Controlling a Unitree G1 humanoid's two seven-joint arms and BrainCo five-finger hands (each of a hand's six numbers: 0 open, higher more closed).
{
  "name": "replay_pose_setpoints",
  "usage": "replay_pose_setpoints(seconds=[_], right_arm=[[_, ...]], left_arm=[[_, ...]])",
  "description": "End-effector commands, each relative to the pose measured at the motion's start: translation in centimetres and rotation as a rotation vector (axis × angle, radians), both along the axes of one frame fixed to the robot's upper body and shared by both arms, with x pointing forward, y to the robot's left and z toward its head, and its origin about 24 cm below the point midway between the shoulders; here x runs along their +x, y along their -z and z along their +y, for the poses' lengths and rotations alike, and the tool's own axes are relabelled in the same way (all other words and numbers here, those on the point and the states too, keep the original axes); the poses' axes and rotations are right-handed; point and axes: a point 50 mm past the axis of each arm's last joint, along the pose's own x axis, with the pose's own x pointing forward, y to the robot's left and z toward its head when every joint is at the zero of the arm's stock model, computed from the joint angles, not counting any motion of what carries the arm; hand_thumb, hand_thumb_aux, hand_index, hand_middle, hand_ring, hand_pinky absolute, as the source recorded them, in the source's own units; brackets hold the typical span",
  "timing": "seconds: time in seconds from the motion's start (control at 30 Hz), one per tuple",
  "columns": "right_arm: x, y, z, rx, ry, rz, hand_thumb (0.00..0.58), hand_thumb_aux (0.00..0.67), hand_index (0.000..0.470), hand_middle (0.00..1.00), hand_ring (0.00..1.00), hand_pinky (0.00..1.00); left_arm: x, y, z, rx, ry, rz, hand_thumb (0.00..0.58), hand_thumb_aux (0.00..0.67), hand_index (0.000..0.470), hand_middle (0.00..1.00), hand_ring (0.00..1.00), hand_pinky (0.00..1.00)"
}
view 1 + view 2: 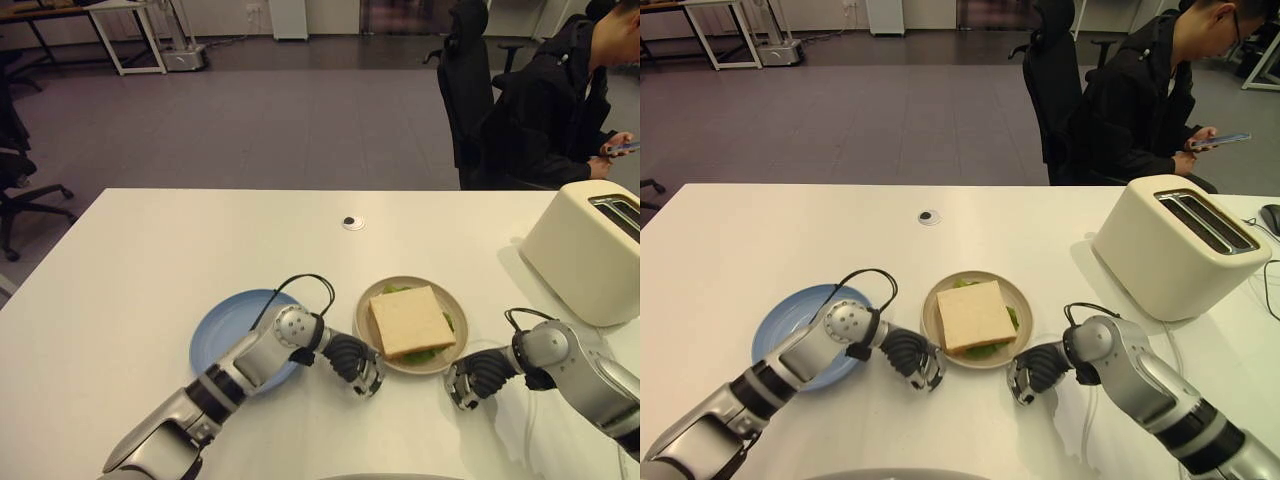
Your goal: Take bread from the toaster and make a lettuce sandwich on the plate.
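Tabletop (150, 260): left hand (350, 360) and right hand (478, 380) flank the plate (361, 320), fingers (364, 378) curled, empty.

Stereo head pair, looking forward and down, close over white table (150, 260), views nearly identical.

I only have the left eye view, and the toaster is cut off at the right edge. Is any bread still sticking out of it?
Observer: No. The toaster looks empty from the right eye view: its whole top is in sight and no bread rises from it.
Operator: Anything beyond it?
Observer: A dark rounded object, perhaps a mouse, lies just right of the toaster, at the picture's edge.
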Motion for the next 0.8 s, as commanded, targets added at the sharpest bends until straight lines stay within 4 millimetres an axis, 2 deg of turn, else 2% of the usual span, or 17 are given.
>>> replay_pose_setpoints(seconds=[0.03,0.17,0.27,0.37,0.47,0.63,0.73,0.8], right_arm=[[3.9,0.1,-0.1,-0.012,0.087,-0.099,0.58,0.67,0.47,1.0,1.0,1.0],[7.3,0.4,-1.0,-0.019,0.212,-0.16,0.58,0.67,0.47,1.0,1.0,1.0],[9.4,0.3,-1.2,-0.017,0.267,-0.196,0.58,0.67,0.47,1.0,1.0,1.0],[9.9,0.1,-1.4,-0.008,0.271,-0.197,0.58,0.67,0.47,1.0,1.0,1.0],[9.6,-1.2,-1.6,0.026,0.251,-0.205,0.58,0.67,0.47,1.0,1.0,1.0],[9.0,-5.9,-1.9,0.157,0.264,-0.33,0.58,0.67,0.47,1.0,1.0,1.0],[7.9,-10.0,-1.4,0.366,0.364,-0.496,0.58,0.67,0.47,1.0,1.0,1.0],[7.8,-12.1,-0.7,0.548,0.497,-0.647,0.58,0.67,0.47,1.0,1.0,1.0]], left_arm=[[2.5,1.8,0.9,0.063,-0.117,0.004,0.58,0.67,0.47,1.0,1.0,1.0],[5.7,2.3,1.0,0.082,-0.217,-0.037,0.58,0.67,0.47,1.0,1.0,1.0],[7.0,2.6,1.5,0.065,-0.29,-0.045,0.58,0.67,0.47,1.0,1.0,1.0],[7.5,2.4,1.4,0.029,-0.312,-0.051,0.58,0.67,0.47,1.0,1.0,1.0],[7.6,1.5,1.1,-0.042,-0.299,-0.035,0.58,0.67,0.47,1.0,1.0,1.0],[6.5,-2.7,0.5,-0.318,-0.323,0.064,0.58,0.67,0.47,1.0,1.0,1.0],[4.8,-7.1,0.7,-0.585,-0.377,0.153,0.58,0.67,0.47,1.0,1.0,1.0],[4.4,-9.5,1.8,-0.769,-0.525,0.127,0.58,0.67,0.47,1.0,1.0,1.0]])
